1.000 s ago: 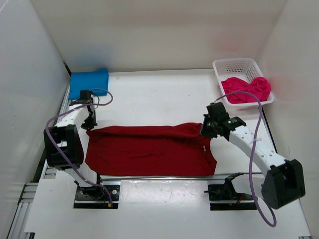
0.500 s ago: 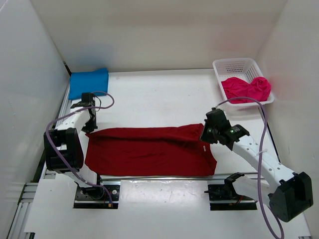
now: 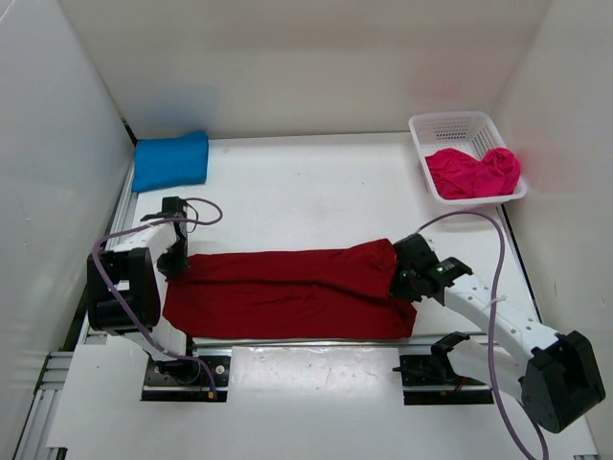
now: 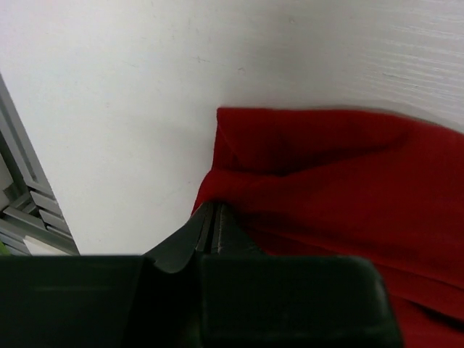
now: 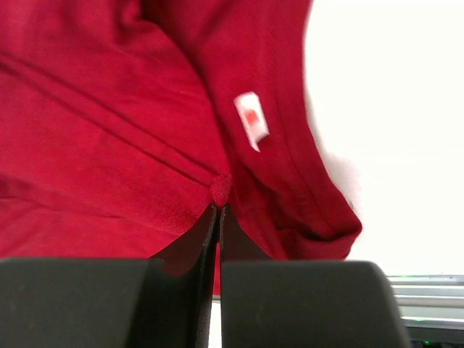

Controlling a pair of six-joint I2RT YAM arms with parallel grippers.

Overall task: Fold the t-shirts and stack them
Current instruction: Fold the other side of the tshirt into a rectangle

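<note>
Nearest the arm bases, the dark red shirt (image 3: pixel 287 292) lies spread lengthwise across the table (image 3: pixel 306 192), its near hem close to the front edge. The 2 grippers hold it at opposite ends. The left gripper (image 4: pixel 210 221) is nearly closed, with a thin fold of the shirt's left far corner caught at its tips. The right gripper (image 5: pixel 218 204) is fully closed, with only a small nub of red cloth between its tips, close to the white tag (image 5: pixel 251 121). The far strip of the shirt already looks doubled toward the near side, so the step in hand seems to be a lengthwise fold.

The right-hand grip looks like the weaker one. So little fabric is caught that a pull could tug it free, and that end would drop short and skew the fold. Either pinch may also hold just 1 layer, leaving the lower layer behind. If the 2 arms pull at unequal rates, the cloth could bunch in the middle.

Farther back, the blue shirt (image 3: pixel 170 160) sits folded in the far left corner. The pink shirt (image 3: pixel 474 172) lies crumpled in the white basket (image 3: pixel 448 117) at the far right, not yet folded.
</note>
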